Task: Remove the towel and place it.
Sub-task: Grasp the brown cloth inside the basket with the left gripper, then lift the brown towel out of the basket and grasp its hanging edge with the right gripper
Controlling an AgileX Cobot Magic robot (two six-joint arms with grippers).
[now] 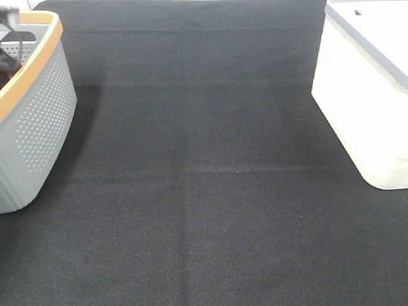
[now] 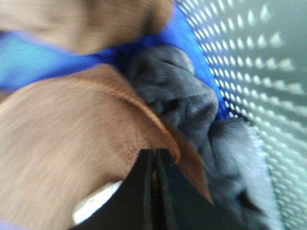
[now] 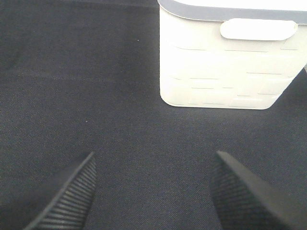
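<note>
Inside the basket (image 2: 259, 72), left fingers (image 2: 139, 201) apparently pinch the towel (image 2: 62, 143).

Left wrist view: blurred in part. The hem of the towel (image 2: 62, 139) vanishes between the closed fingers of my left end effector (image 2: 154, 160); one finger covers half the white tag (image 2: 93, 206). High view: the basket (image 1: 38, 108) and the white bin (image 1: 357, 95) are cut off at opposite edges. The fingers of my right end effector (image 3: 153, 191) run off the wrist view's edge.

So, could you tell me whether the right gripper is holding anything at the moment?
No, the right gripper stands open, with only the dark table showing in the gap.
</note>
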